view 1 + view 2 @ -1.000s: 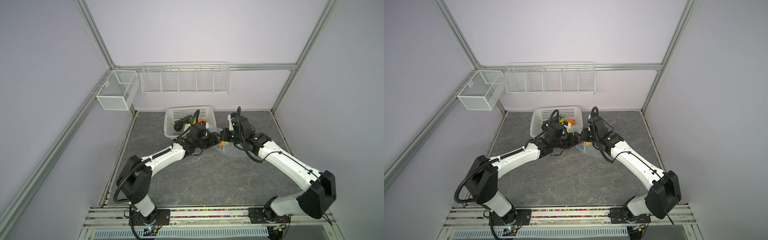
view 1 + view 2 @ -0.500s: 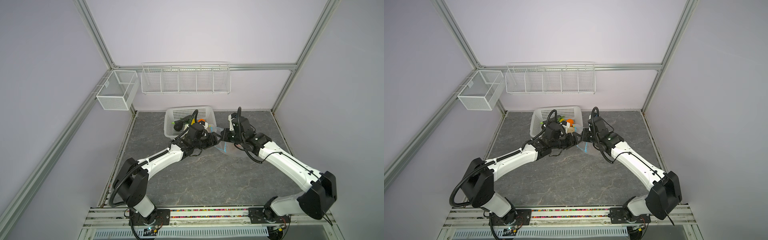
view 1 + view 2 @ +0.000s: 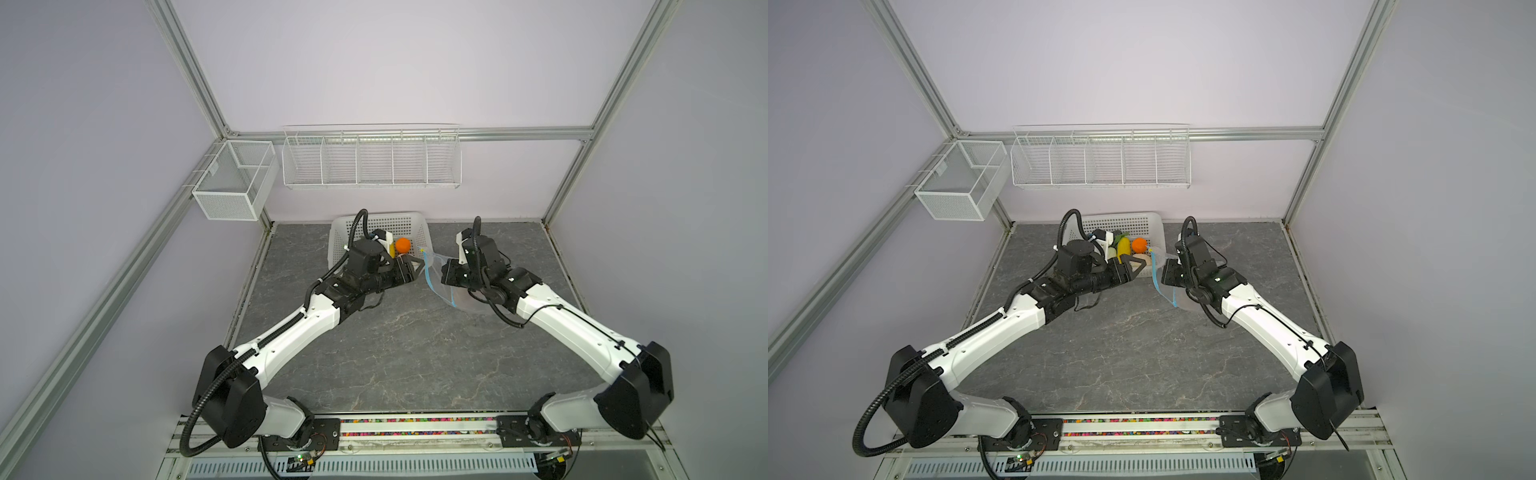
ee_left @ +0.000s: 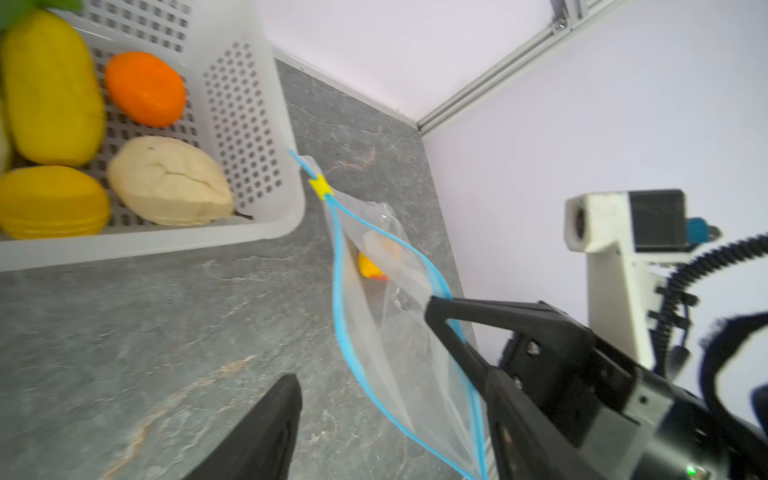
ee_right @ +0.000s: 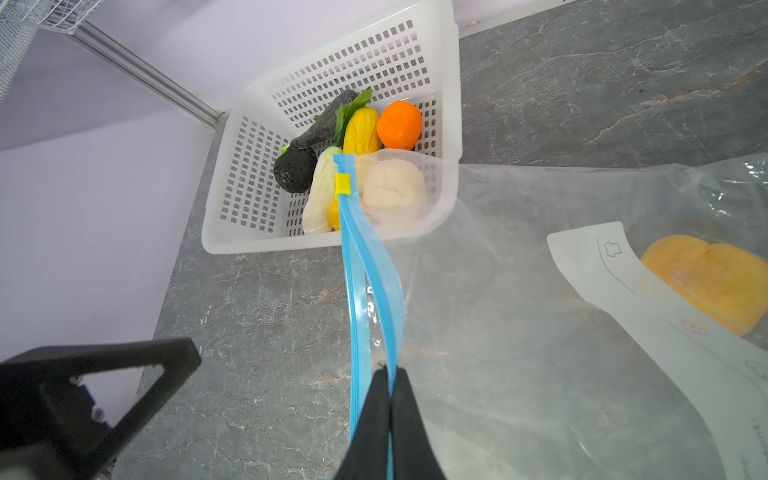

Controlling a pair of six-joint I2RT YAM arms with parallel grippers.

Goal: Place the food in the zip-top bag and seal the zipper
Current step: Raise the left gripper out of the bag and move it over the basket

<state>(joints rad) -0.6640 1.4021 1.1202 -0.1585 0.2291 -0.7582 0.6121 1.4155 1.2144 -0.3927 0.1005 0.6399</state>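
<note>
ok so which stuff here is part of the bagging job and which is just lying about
job: zip-top bag, its zipper, toy food in the white basket, yellow piece already bagged, right end effector pinching the zipper
lying about: wire rack on back wall, mesh box beside it

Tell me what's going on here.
The right gripper is shut on the zipper of the bag, holding the mouth open. One yellow piece lies inside. The left gripper is open and empty, between bag and basket, where the other food waits.
</note>
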